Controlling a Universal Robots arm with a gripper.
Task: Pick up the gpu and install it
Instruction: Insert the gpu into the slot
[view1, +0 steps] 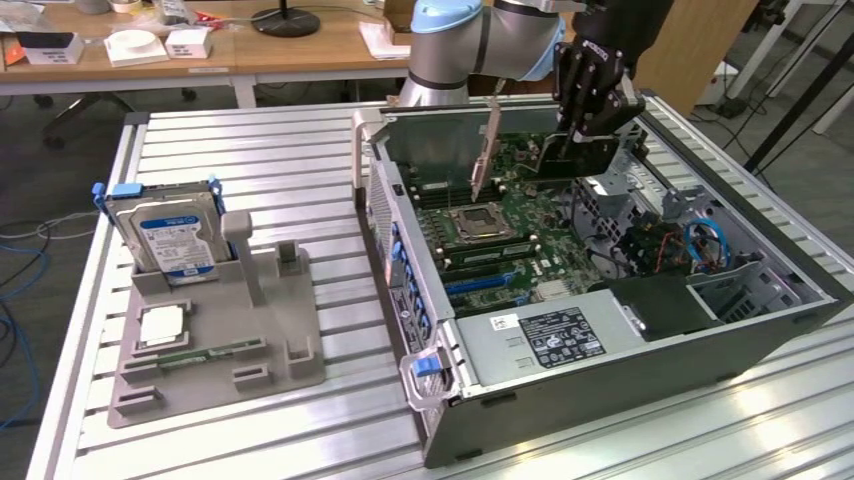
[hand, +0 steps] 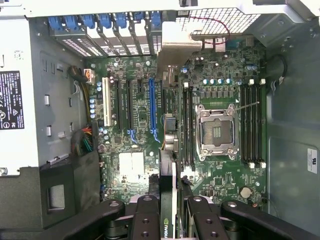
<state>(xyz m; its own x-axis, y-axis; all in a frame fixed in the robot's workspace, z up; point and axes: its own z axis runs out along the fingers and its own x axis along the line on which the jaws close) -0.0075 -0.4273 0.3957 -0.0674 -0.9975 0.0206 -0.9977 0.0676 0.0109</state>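
My gripper (view1: 583, 158) is shut on the gpu (view1: 514, 160) and holds it in the air over the open computer case (view1: 747, 330). The card stands on edge, and its silver end bracket (view1: 486, 150) hangs down towards the motherboard (view1: 497, 250). In the wrist view the gpu (hand: 168, 165) shows edge-on between my two black fingers (hand: 146, 215), with its bracket (hand: 172, 47) at the far end. It hovers beside the blue expansion slot (hand: 151, 107), apart from the board.
A processor socket (hand: 218, 132) and memory slots (hand: 252, 125) lie to one side of the card. Outside the case, a hard drive (view1: 167, 235) stands in a grey holder (view1: 267, 330) that also carries a memory stick (view1: 214, 352). The case walls rise around the board.
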